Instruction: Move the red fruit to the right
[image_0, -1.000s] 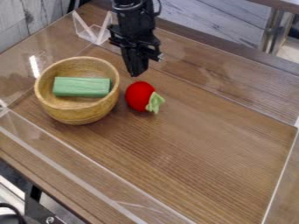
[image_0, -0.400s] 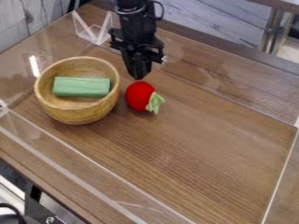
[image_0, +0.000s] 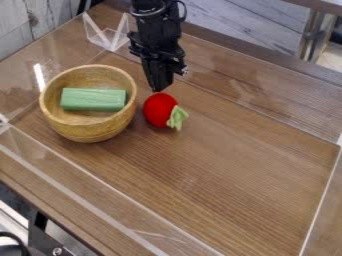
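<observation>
From my station: wooden bowl (image_0: 78, 136) sighted; immediately right of it, red fruit (image_0: 162, 109) on the table, leafy end lower right; gripper (image_0: 159, 82) above the bowl's right side in view, closed, nothing held, fruit just below it in frame

Brown wood-grain table (image_0: 241, 170), flat top, pale edge along R side. Round tan wooden bowl (image_0: 80, 131) sits directly on it, L part of view, upright, open side up. Small red rounded toy fruit w/ green leafy cap (image_0: 162, 110) lies on tabletop just beside bowl, on its R; cap end points to lower R of view. Clear angular plastic-looking thing (image_0: 104, 34) near table's far L corner, partly behind the arm; exact shape hard to tell.
</observation>
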